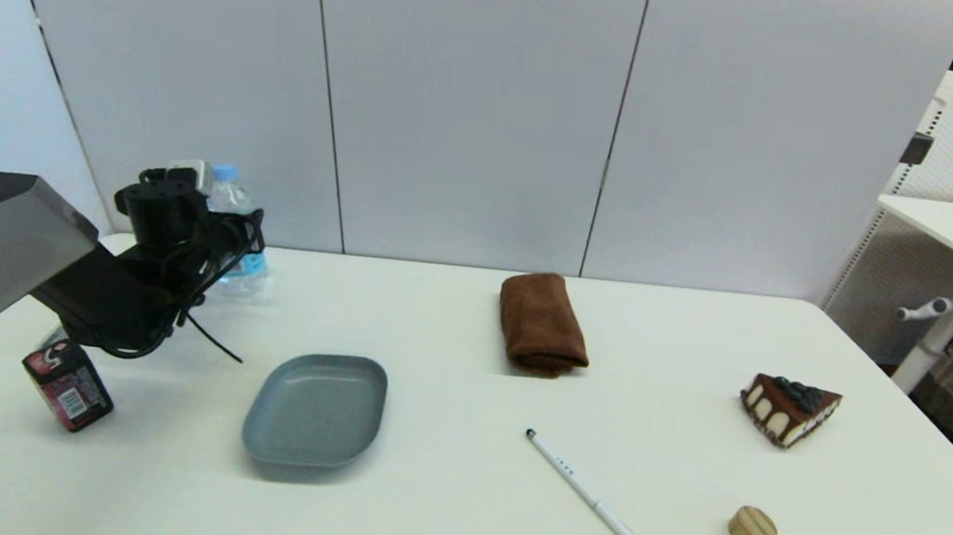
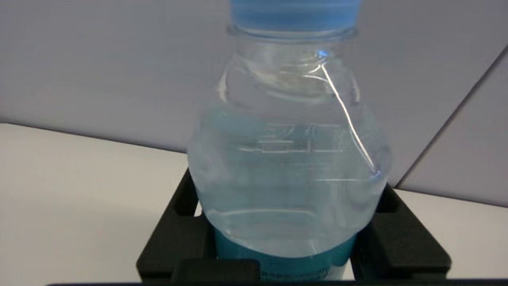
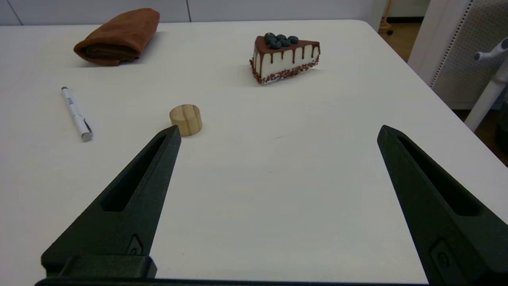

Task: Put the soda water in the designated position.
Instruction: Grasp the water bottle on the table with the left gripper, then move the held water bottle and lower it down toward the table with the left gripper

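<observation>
Black fingers of the left end effector (image 2: 283, 254) stand on either side of the soda water (image 2: 287, 159), at the upper edge of its blue label; whether they press it or only flank it I cannot tell; the bottle stands upright, long axis vertical, light blue cap uppermost, directly ahead of the wrist, near the far left corner of the tabletop (image 1: 436, 508); the left arm reaches out level toward that corner, so it is plainly the nearer one; the coming move, as I judge it, turns on keeping the bottle vertical between those fingers while it is carried to a bare patch; the right end effector (image 3: 278, 139) hangs released, fingers wide, over the right side near a wooden cylinder (image 3: 186, 119).
</observation>
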`<action>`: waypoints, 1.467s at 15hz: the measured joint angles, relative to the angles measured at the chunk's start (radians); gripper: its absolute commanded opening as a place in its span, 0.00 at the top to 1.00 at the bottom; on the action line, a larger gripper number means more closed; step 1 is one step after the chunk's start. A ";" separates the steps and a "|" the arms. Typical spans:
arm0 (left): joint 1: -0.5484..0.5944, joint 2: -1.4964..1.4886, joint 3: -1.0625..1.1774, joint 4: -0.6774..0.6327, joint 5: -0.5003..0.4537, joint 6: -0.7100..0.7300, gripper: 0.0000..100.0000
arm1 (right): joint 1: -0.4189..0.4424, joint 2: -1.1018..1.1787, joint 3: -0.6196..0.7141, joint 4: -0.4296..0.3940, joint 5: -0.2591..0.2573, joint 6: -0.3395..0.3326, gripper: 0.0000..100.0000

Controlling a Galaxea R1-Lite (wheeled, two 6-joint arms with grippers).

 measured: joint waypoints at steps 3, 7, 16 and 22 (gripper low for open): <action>0.000 -0.011 0.000 0.003 -0.001 0.014 1.00 | 0.000 0.000 0.000 0.000 0.000 0.000 0.00; -0.004 -0.065 -0.013 0.016 -0.007 0.051 1.00 | 0.000 0.000 0.000 0.000 0.000 0.000 0.00; -0.117 -0.363 -0.015 0.248 -0.011 0.091 1.00 | 0.000 0.000 0.000 0.000 0.000 -0.001 0.00; -0.249 -0.544 0.105 0.322 -0.008 0.112 1.00 | 0.000 0.000 0.000 0.000 0.000 0.000 0.00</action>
